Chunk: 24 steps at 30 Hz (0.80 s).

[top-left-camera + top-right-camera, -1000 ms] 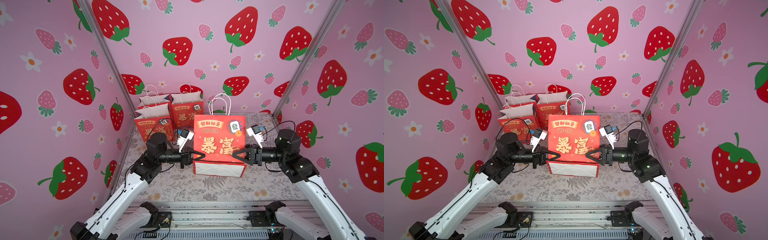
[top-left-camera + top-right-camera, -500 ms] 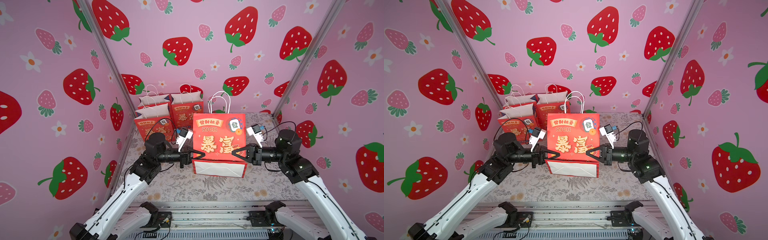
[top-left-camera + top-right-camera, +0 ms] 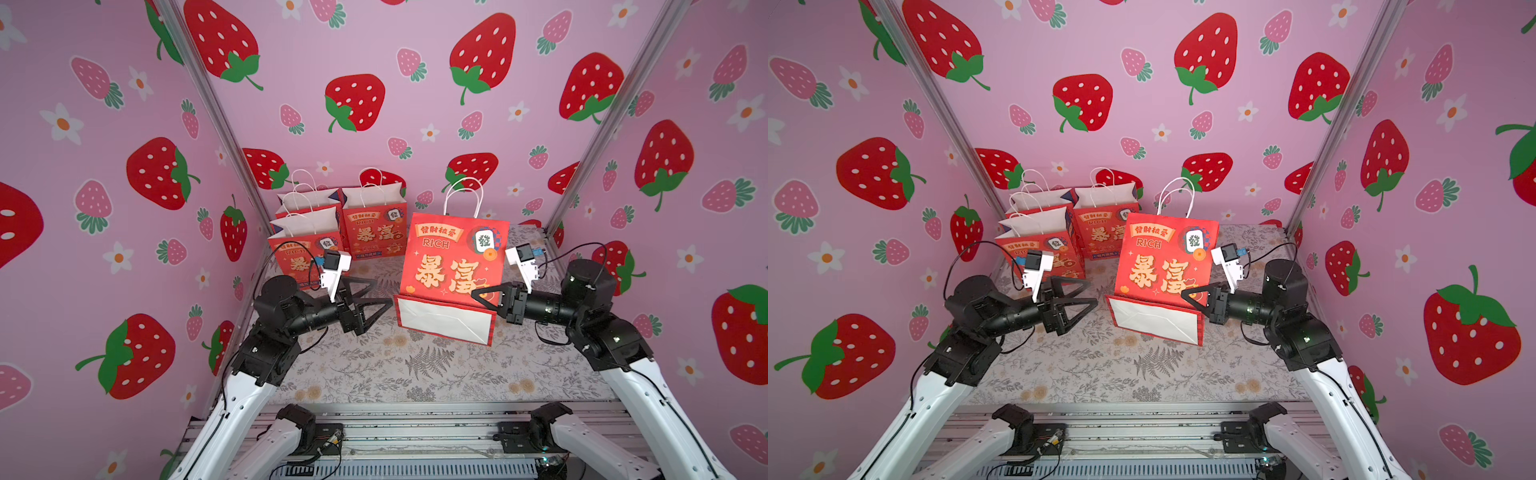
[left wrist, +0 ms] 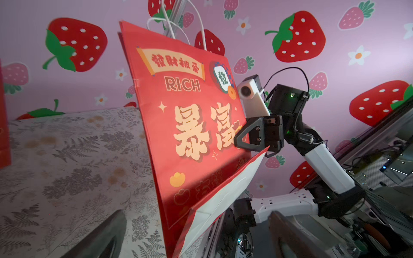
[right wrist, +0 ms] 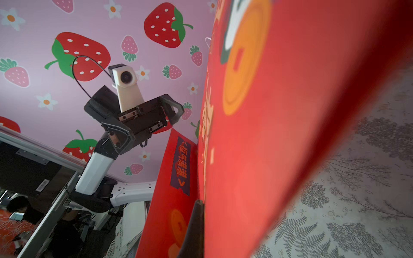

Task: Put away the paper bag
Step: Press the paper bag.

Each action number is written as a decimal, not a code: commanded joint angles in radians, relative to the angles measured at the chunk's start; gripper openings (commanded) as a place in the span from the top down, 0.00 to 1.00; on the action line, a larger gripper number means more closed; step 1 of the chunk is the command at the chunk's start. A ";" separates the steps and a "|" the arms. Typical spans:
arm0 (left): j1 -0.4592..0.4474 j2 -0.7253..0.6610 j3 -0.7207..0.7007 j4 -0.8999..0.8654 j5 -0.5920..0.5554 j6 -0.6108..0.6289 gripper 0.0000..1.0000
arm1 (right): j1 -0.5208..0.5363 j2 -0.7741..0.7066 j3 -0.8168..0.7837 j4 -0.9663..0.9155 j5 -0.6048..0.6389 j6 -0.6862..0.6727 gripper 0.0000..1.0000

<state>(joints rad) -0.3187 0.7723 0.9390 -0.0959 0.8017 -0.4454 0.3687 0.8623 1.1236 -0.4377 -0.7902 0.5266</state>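
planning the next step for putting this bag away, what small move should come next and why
Probably the right hand should carry the paper bag back toward the three standing bags at the rear. It is shut on the bag's edge and alone grips it, folded flat and upright, while the left hand is open and clear of it.

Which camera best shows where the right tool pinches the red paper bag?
Left wrist view: the right tool shows side-on, shut on the flat red paper bag's edge. Both top views show it smaller; the right wrist view is blurred red paper.
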 commanded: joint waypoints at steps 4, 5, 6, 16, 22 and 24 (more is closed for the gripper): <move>0.041 0.058 -0.058 0.132 0.064 -0.082 0.01 | -0.020 -0.015 0.040 -0.054 0.173 0.028 1.00; 0.040 0.079 -0.073 0.177 0.081 -0.105 0.01 | -0.022 -0.009 0.031 -0.025 0.167 0.061 1.00; 0.039 0.099 -0.084 0.212 0.094 -0.123 0.01 | -0.022 -0.003 0.016 0.021 0.145 0.096 1.00; -0.003 0.155 -0.097 0.278 0.106 -0.141 0.01 | 0.013 0.086 -0.035 0.229 -0.084 0.240 1.00; -0.049 0.192 -0.097 0.395 0.148 -0.207 0.01 | 0.051 0.105 -0.057 0.326 -0.174 0.285 1.00; -0.068 0.198 -0.086 0.388 0.152 -0.199 0.01 | 0.060 0.110 -0.061 0.360 -0.202 0.302 1.00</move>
<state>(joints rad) -0.3649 0.9634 0.8371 0.2306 0.9169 -0.6315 0.4168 0.9741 1.0706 -0.1825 -0.9112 0.7921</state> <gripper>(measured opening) 0.993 0.049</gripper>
